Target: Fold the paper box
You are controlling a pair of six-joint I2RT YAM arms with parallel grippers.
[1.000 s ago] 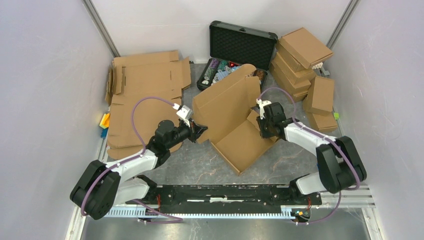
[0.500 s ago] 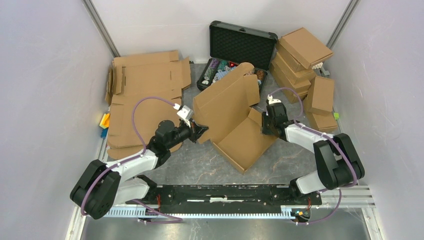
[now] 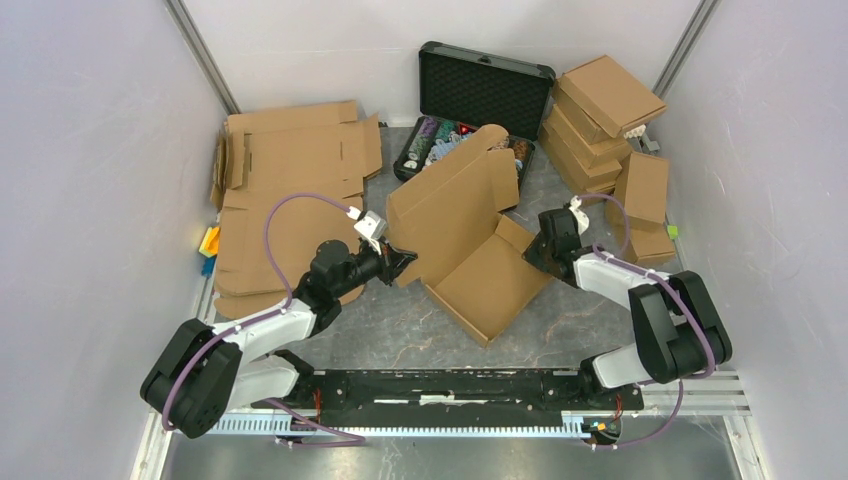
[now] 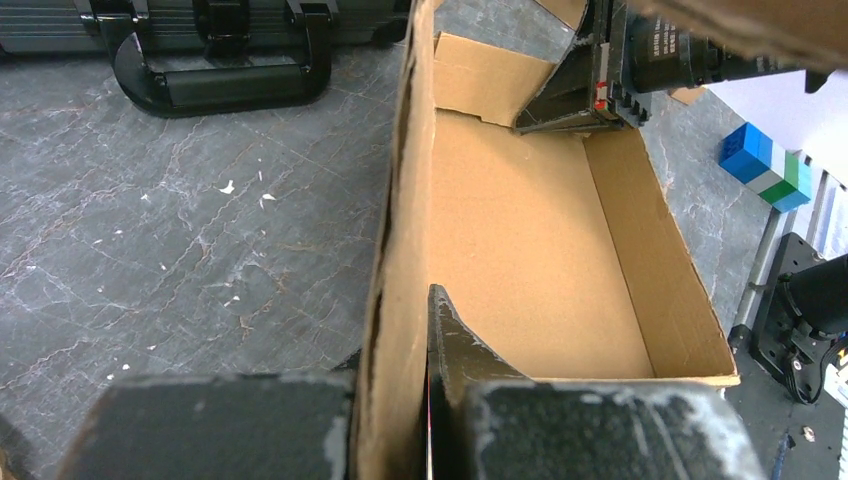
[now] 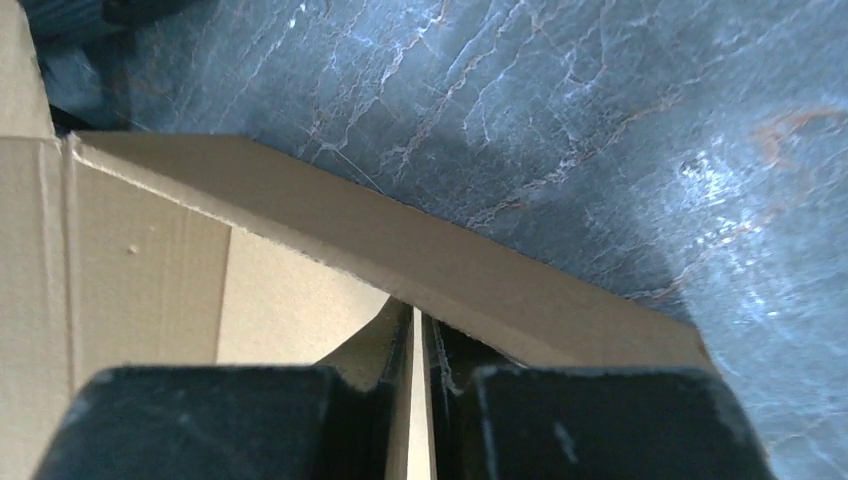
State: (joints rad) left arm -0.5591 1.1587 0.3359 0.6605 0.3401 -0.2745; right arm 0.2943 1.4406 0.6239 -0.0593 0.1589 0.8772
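The paper box [image 3: 470, 240] is a brown cardboard mailer in the middle of the table, its tray part low and its big lid panel raised toward the back left. My left gripper [image 3: 400, 262] is shut on the left edge of the box's raised lid panel; in the left wrist view that edge [image 4: 405, 230] runs upright between the fingers of the left gripper [image 4: 400, 340]. My right gripper [image 3: 540, 250] sits at the box's right corner. In the right wrist view the tray's floor shows through the narrow gap between the nearly closed, empty fingers of the right gripper [image 5: 418, 330].
A black case [image 3: 484, 88] with coloured chips lies open behind the box. Folded boxes [image 3: 605, 110] are stacked at the back right. Flat cardboard blanks [image 3: 290, 170] cover the left side. Coloured blocks [image 3: 209, 245] lie at the left wall.
My right gripper has moved a little at the box's right corner, and has nearly closed there. The left gripper keeps its hold and has not moved.
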